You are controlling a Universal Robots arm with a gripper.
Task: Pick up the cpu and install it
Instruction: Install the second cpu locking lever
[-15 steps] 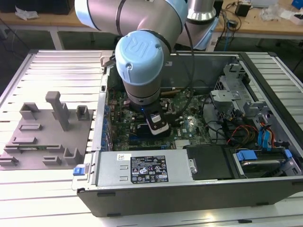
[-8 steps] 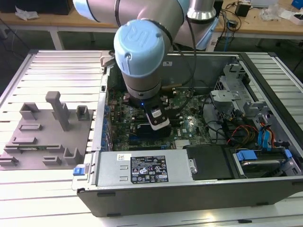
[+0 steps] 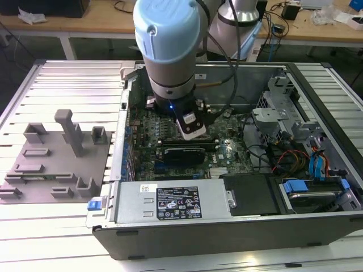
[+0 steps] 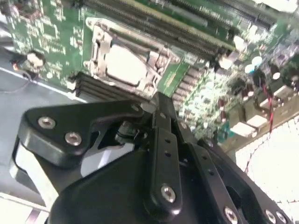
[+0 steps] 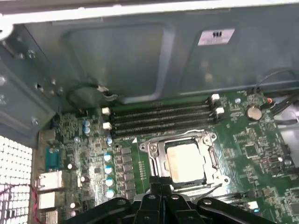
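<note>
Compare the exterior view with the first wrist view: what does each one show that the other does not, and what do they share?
Only the exterior view shows the grey fixture plate on the slatted table beside the computer case, the power supply with its white labels, and the robot arm reaching down into the case.

Only the first wrist view shows the cpu lying inside the socket frame, and the round coin battery near the board's edge.

Both show the green motherboard and the dark memory slots.
</note>
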